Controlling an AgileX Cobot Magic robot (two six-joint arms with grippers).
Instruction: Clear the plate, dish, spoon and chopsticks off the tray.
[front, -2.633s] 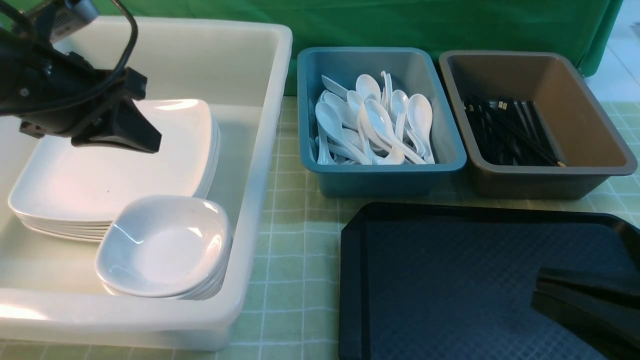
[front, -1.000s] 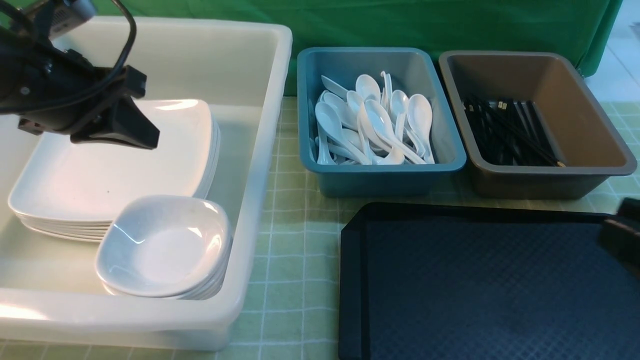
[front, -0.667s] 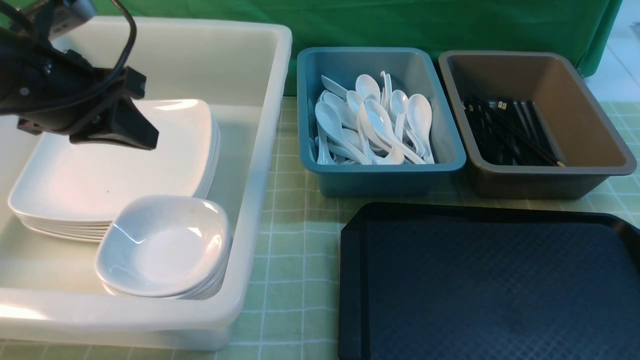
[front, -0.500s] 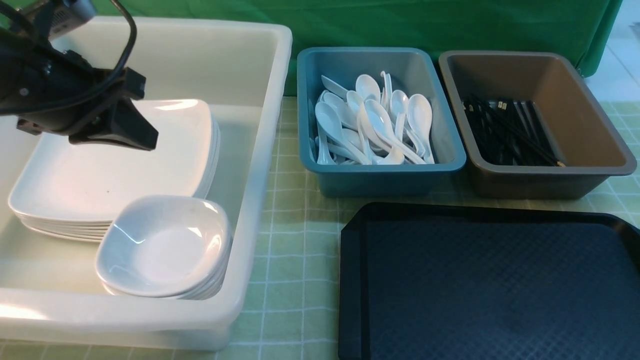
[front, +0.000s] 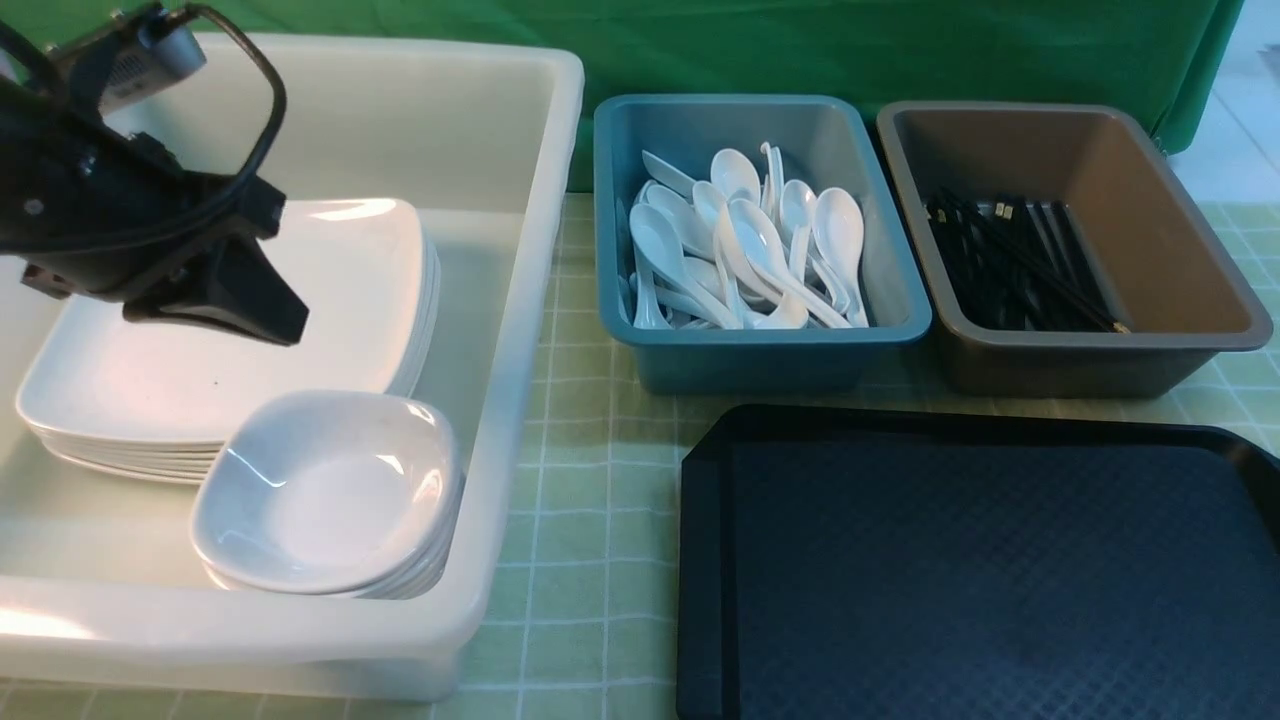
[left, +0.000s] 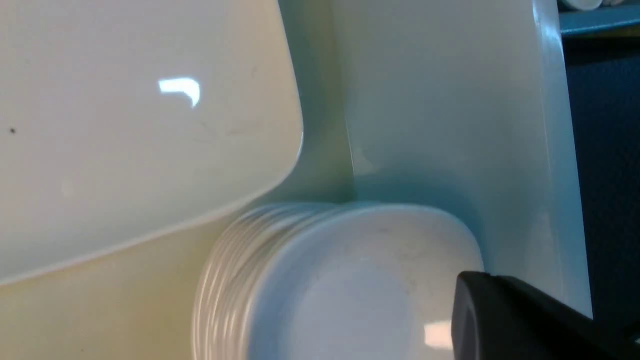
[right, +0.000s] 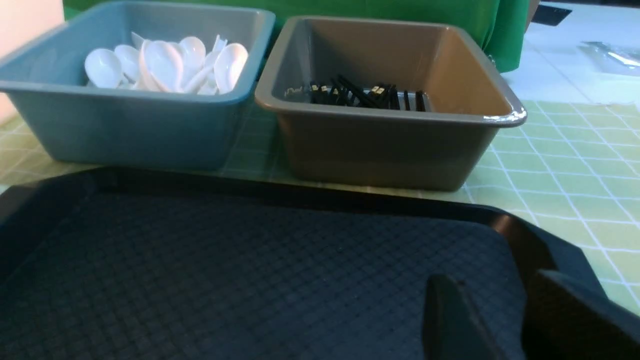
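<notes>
We observed the left gripper (front: 298, 338) with its jaws closed together — above the stacked plates (front: 230, 330) in the white bin (front: 520, 360). The right gripper (right: 492, 320) had its fingers apart over the black tray (front: 980, 560). The stacked dishes (front: 325, 490) sat beside the plates; spoons (front: 755, 240) lay in the blue tub (front: 760, 350), chopsticks (front: 1030, 260) in the brown tub (front: 1090, 355).

The left arm (front: 80, 190) reaches in from 10 o'clock in the front view, a cable (front: 270, 120) looping over its wrist. Its gripper (front: 298, 335) is closed, tilted toward 4 o'clock. The right gripper (right: 495, 279) has its fingers parted.
</notes>
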